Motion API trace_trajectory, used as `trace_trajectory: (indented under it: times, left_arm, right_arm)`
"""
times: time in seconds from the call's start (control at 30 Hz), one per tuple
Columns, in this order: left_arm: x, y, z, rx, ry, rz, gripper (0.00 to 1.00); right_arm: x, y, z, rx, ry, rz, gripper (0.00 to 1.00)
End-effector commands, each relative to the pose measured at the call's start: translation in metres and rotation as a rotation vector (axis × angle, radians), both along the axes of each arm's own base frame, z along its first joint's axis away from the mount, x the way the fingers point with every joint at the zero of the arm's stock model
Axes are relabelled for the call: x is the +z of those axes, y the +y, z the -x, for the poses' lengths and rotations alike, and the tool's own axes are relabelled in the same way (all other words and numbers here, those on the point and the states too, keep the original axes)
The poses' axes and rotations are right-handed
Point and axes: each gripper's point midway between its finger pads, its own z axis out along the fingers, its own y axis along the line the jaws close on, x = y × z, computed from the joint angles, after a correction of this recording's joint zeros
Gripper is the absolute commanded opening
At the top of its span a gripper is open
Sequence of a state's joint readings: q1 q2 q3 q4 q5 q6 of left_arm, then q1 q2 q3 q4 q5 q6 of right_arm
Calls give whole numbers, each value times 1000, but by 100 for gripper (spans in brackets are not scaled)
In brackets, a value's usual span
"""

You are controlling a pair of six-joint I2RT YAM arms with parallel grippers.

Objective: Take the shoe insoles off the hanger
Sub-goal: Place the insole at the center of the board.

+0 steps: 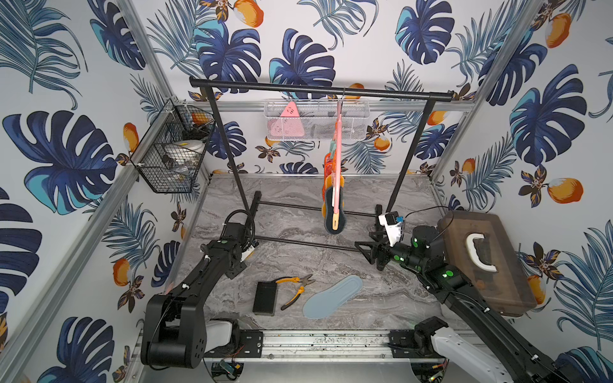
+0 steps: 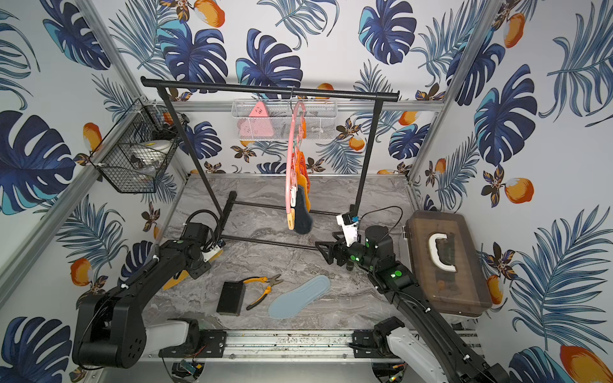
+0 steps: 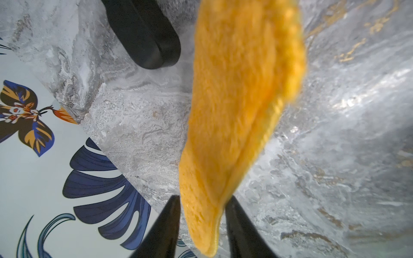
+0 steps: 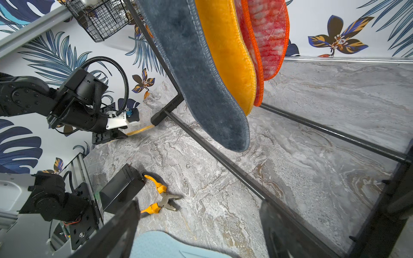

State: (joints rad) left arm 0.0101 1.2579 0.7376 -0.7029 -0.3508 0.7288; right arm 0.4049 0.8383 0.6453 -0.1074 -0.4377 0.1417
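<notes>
1. A black garment rack [image 1: 298, 88] stood on a grey marble-patterned floor [image 1: 298, 258].
2. Behind the rack and to both sides of it, the walls carried white wallpaper [image 1: 331, 39] with blue leaves and orange fruit.
3. Aluminium posts [image 1: 149, 49] rose in the corners behind the rack.
4. A white mesh basket [image 1: 355, 129] hung on the wall behind the rack's top bar.
5. In both top views, a black wire basket [image 1: 166, 172] hung left of the rack.
6. A brown case [image 1: 491, 285] with a white handle lay right of the rack.

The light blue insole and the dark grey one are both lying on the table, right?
Only the light blue insole lies on the table; the dark grey insole hangs from the hanger, as both top views show.
</notes>
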Motion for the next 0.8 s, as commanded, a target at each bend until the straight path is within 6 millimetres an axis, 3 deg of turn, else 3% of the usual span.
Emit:
trace_trajectory:
  times: [0.0,0.37,0.53,0.6,0.77]
  left_arm:
    - [8,-7,2,4,-6,50,45]
    - [45,-20,19,-17,-38,122,53]
    - [83,-39,13,-96,-47,218,56]
    - [105,-49,2,-108,-66,272,56]
    - [152,-86,-23,-67,-137,516,56]
  right_arm:
    - [-3,-1,-1,-6,5,8,87]
    - [-10,-2,-7,-32,20,9,87]
    - [-9,-3,-6,-44,46,-4,87]
    - [-3,-4,-2,-37,48,-1,87]
    - [-9,-27,6,-133,60,80,89]
